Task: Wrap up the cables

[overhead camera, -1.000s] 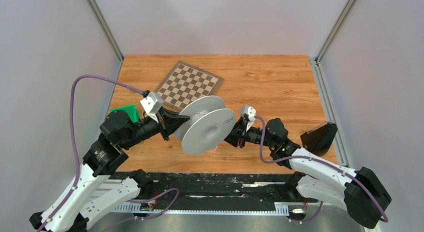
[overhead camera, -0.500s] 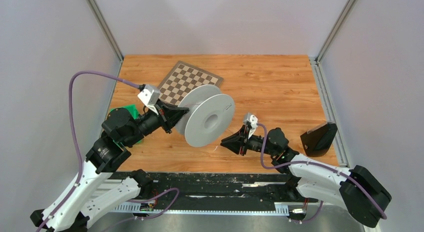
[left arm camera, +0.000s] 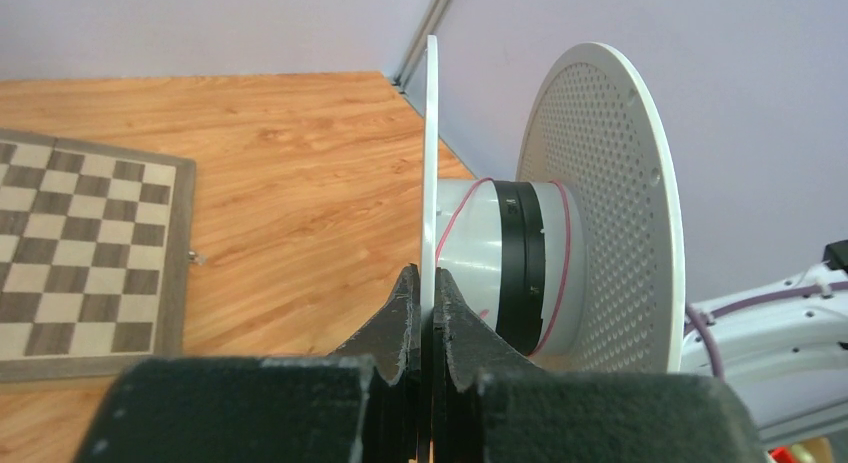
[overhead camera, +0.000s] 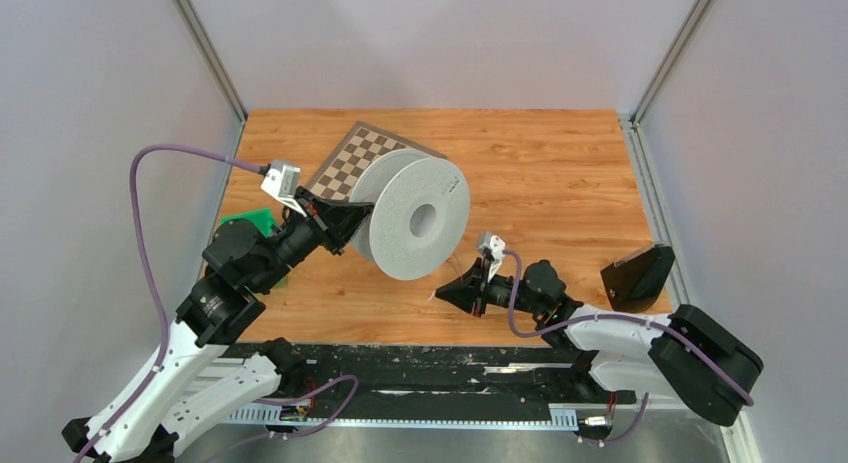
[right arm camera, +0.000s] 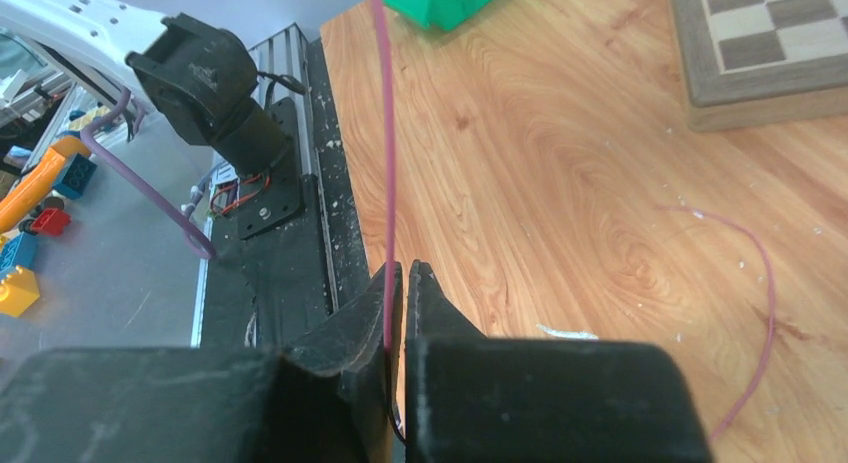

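A wooden tabletop (overhead camera: 540, 173) is enclosed by pale walls (overhead camera: 430, 43); a chessboard (overhead camera: 347, 163) is laid flat toward its far left, turned at an angle to the edges. A green block (overhead camera: 250, 223) is seen near the left edge; a black wedge-shaped object (overhead camera: 636, 275) is set by the right edge. Coloured toy bricks (right arm camera: 38, 181) are glimpsed beyond the tabletop's near edge.

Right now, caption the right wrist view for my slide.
Right gripper shut on the thin pink cable, which runs straight up above the wooden table.
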Robot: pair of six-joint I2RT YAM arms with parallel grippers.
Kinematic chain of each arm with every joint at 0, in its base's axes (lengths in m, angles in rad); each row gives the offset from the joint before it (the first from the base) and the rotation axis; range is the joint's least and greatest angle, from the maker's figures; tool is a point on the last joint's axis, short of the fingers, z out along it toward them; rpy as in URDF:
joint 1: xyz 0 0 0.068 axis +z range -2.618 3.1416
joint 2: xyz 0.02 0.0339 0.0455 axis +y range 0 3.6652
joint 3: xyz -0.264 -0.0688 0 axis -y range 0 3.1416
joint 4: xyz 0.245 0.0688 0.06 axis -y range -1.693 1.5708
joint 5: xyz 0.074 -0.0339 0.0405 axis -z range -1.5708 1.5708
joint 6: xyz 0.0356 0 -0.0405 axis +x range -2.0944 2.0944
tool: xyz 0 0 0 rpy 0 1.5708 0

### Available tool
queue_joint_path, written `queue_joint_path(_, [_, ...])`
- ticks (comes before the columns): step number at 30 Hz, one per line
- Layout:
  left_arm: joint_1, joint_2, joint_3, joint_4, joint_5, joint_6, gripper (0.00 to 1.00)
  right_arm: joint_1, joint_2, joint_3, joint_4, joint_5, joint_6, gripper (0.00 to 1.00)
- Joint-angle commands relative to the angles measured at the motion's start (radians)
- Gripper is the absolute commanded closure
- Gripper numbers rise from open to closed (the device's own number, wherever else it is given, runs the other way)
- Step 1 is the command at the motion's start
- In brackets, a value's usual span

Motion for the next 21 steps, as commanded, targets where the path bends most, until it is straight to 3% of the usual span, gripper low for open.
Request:
queue_joint_path(1, [0.005,-0.018,-0.008,0.173,-0.046,-0.176,1.0,0.032,0.073,0.028,0.134,0.008,0.022,0.94])
queue_joint_path(8, [0.005,-0.031,-0.015,0.205,-0.07,-0.269,1.0,0.083,0.263,0.068,0.248,0.022,0.035,0.94])
queue_joint_path(16, [0.005,-0.067,-0.049,0.173,-0.239,-0.34,1.0,0.103,0.474,0.072,0.458,-0.004,0.118,0.99])
queue_joint_path(19, [0.005,-0.072,-0.058,0.145,-0.387,-0.336,1.0,0.129,0.459,0.071,0.43,0.033,0.125,1.0])
queue_joint_path(21, [0.005,-0.069,-0.058,0.126,-0.482,-0.313,1.0,0.173,0.391,0.084,0.296,0.102,0.09,1.0])
